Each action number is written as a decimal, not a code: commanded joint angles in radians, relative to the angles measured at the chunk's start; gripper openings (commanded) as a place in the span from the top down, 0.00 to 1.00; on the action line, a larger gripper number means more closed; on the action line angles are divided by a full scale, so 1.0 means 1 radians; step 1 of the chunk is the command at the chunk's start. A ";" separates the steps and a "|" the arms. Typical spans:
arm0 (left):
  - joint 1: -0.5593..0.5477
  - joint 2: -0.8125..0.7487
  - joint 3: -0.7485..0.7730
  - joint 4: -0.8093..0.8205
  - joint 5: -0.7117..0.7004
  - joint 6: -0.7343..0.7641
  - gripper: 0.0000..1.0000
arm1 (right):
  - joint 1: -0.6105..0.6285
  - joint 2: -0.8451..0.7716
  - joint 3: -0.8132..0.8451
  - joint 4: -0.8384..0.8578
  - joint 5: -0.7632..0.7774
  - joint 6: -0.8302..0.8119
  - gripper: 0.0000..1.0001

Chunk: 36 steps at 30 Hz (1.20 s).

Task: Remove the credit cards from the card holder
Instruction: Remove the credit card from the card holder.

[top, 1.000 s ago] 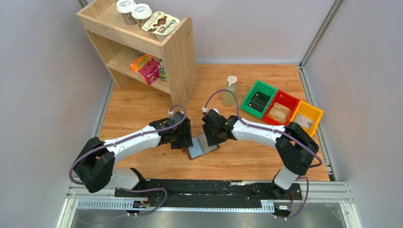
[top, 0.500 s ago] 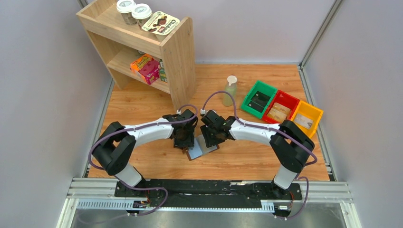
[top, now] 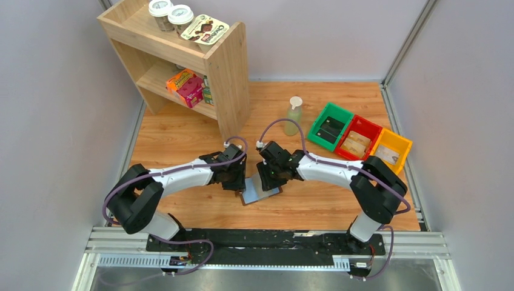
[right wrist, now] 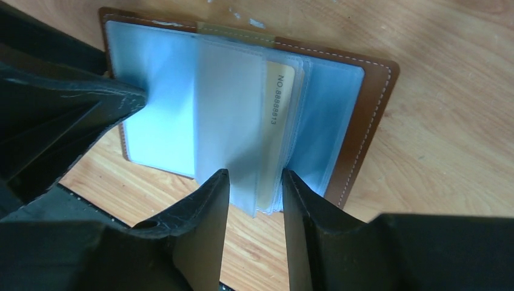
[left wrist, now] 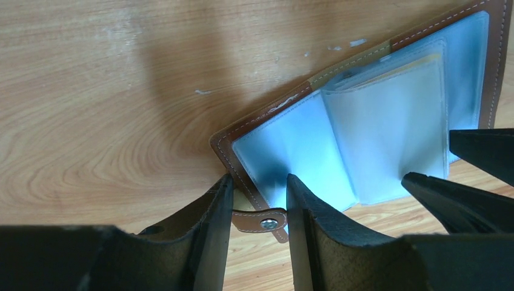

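Note:
The card holder lies open on the table between both grippers, brown leather with grey-blue panels and clear sleeves. In the left wrist view my left gripper is open a little. It straddles the holder's near-left edge, with the snap tab between its fingers. In the right wrist view my right gripper is open a little. Its fingertips stand on either side of the lower edge of the clear sleeves. A tan-gold credit card printed "NO. 8888813" sits in one sleeve. No card is out of the holder.
Green, red and yellow bins stand at the right, each with a card-like item inside. A small bottle stands behind the grippers. A wooden shelf with boxes and jars is at the back left.
My left arm has swung and its gripper has shifted slightly at the holder's left edge. My right gripper has stayed over the sleeves. The holder has moved only slightly.

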 commanded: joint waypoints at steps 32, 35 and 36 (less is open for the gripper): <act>-0.004 -0.273 -0.160 0.168 0.016 -0.030 0.53 | 0.006 -0.173 0.052 -0.030 -0.048 0.017 0.27; -0.004 -0.338 -0.176 0.151 -0.010 -0.029 0.52 | 0.004 -0.173 0.066 -0.061 -0.007 0.013 0.27; -0.004 -0.348 -0.179 0.149 -0.011 -0.030 0.52 | 0.006 -0.177 0.066 -0.067 0.016 0.016 0.27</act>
